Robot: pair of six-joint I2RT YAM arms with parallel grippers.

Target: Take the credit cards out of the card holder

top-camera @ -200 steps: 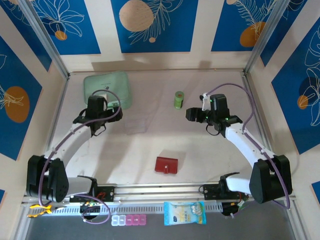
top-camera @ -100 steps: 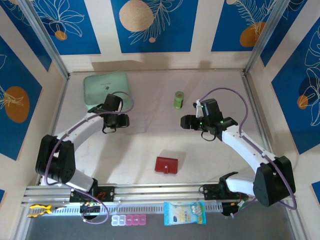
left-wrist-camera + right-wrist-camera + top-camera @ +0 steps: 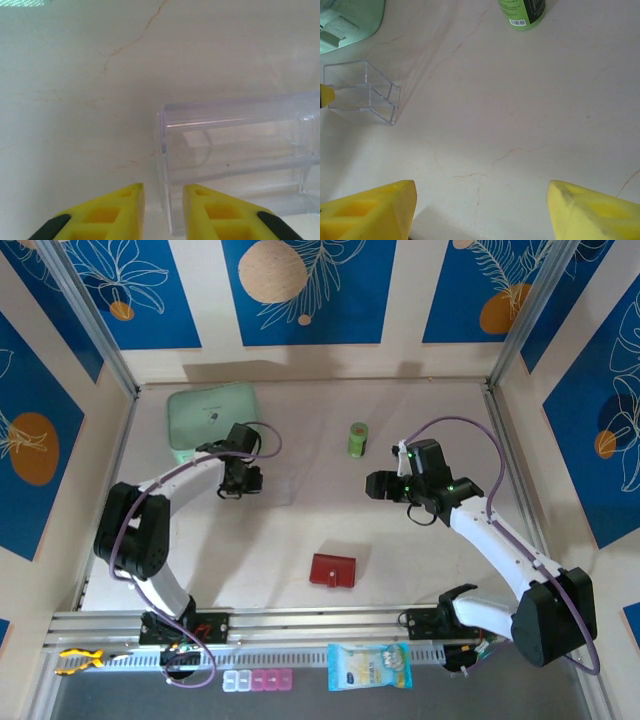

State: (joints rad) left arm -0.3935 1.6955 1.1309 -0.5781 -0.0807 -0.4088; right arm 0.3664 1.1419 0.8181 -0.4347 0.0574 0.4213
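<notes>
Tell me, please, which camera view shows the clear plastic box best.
Left wrist: the clear plastic box is close, its walls and inner divider distinct, though cropped at right. Right wrist shows it nearly whole but small; top external gives a faint outline.

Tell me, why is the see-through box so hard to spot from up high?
Top view: the clear plastic box is only a faint outline on the pale table. Left wrist view: close up, its edges catch light; the yellow left tool looks soft. Right wrist view: thin bright edges and a faint shadow.
</notes>
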